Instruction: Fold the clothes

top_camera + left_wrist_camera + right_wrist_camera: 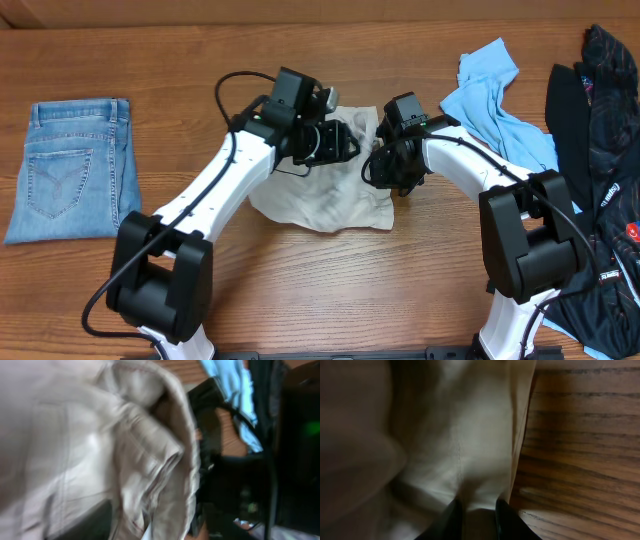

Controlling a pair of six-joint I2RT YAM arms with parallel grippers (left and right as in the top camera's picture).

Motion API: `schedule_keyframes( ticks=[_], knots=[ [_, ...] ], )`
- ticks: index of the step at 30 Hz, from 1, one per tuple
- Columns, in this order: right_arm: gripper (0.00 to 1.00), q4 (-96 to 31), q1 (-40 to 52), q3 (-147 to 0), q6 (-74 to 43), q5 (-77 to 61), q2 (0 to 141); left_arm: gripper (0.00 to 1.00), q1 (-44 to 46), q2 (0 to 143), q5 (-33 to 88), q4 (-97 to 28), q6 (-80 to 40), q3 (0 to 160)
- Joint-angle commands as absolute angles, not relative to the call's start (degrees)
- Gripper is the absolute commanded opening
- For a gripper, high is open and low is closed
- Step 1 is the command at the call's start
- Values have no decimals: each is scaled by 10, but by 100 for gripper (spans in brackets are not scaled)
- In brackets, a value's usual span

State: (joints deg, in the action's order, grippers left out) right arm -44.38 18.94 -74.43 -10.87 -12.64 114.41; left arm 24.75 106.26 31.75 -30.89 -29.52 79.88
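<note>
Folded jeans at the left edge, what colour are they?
Light blue denim jeans, best seen in the overhead view.

My wooden table (330,290) held folded jeans (70,170) at its left, crumpled beige shorts (320,205) mid-table, and a blue shirt (490,100) beside black garments (600,110) (heaped) at its right.

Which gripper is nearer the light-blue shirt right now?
Right. The right gripper sits at the beige shorts' right edge, toward the light-blue shirt; the left gripper is over the shorts' upper middle, farther away.
</note>
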Motion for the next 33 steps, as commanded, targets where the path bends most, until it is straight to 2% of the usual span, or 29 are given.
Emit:
schedule_keyframes(
  ticks=[1,6,14,18,24,29,33],
  knots=[
    [26,-438,193,-728,-104,-116,1152,73,251,1067,378,-270,-270,816],
    [26,-438,193,-728,-104,-115,1152,73,232,1041,351,-248,-230,816],
    [27,-518,163,-776,-153,-27,1112,57,170,1029,163,-286,-153,816],
    [29,-555,148,-828,-152,-18,1040,54,145,1044,89,-279,-136,816],
    [29,-588,162,-856,-81,-142,965,53,130,1083,84,-255,-117,816],
    [29,-618,190,-845,-18,-240,986,54,130,1119,84,-266,-115,816],
    [29,-615,209,-827,-9,-246,1021,57,130,1143,81,-302,-103,816]
  ],
)
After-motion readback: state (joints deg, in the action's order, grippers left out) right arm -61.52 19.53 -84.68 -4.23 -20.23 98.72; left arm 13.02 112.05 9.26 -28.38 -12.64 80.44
